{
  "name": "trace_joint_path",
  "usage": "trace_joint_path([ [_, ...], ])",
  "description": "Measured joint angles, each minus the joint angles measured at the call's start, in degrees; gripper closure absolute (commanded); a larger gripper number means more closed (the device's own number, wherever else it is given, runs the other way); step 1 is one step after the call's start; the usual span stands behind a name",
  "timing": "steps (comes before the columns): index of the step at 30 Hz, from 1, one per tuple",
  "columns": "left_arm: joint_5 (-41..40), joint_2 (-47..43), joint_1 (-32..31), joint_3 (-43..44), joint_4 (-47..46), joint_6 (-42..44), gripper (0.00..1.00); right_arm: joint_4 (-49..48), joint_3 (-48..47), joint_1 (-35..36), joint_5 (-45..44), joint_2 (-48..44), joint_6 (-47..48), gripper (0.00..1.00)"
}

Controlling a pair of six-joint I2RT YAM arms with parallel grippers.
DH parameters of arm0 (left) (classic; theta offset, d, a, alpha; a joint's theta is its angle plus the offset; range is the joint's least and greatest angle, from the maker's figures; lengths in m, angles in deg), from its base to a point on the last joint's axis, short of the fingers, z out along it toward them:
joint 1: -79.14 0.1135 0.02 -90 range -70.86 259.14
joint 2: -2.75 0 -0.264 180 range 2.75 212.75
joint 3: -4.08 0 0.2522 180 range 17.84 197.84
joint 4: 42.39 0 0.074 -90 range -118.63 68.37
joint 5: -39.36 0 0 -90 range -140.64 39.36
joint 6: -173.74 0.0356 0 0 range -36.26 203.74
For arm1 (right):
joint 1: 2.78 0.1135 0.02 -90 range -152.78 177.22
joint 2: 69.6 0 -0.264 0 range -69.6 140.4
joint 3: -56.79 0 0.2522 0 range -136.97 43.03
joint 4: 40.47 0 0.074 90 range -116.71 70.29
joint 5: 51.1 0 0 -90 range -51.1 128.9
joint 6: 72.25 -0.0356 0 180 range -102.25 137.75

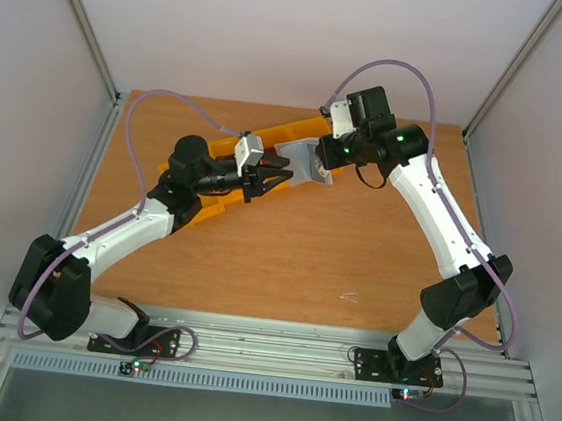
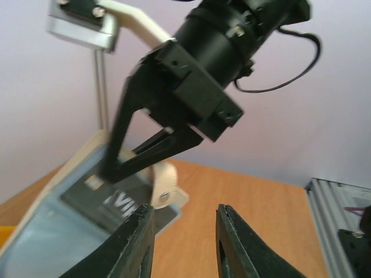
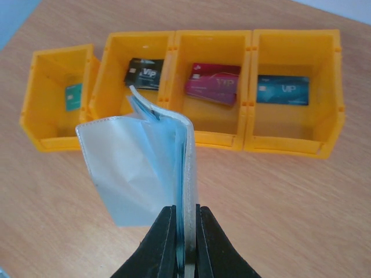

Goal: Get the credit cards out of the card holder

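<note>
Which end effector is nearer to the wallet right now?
Right. The right end effector is clamped on the wallet at its edge, holding it up; the left end effector sits just beside it, fingers parted, gripping nothing.

Table: wood-grain top, matt, smooth. Yellow bins: moulded plastic, slight gloss. Card holder: pale blue-grey sleeve, smooth, soft sheen. Credit cards: glossy plastic. Right gripper fingers: matt black plastic. Base rail: ribbed bare metal.

pale lilac walls enclose a wooden table, evenly lit
</note>
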Motion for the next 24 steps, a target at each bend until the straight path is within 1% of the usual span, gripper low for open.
trace_joint_path([
  [3,2.4,0.1,-0.6,0.8,-0.2,-1.9,0.69,-0.1,-0.4,0.0,2.9,0.1,0.0,0.99],
  [5,2.4,0.6,-0.8,1.8,0.0,-3.3,0.72,-0.8,-0.5,0.0,6.9,0.1,0.4,0.99],
  [7,1.6,0.9,-0.8,2.5,0.3,-4.7,0.76,-1.7,-0.4,0.0,11.8,0.1,1.0,0.99],
  [12,-1.4,1.3,-0.7,3.0,3.3,-6.8,0.81,-4.0,0.9,-0.9,23.0,-0.7,1.9,0.99],
  [18,-3.0,1.3,-0.3,3.0,5.2,-7.9,0.82,-6.8,4.6,-4.3,33.2,-2.9,1.9,0.99],
  [24,-3.1,1.3,0.2,3.0,5.5,-8.8,0.8,-9.8,6.7,-6.2,38.3,-4.5,1.9,0.99],
])
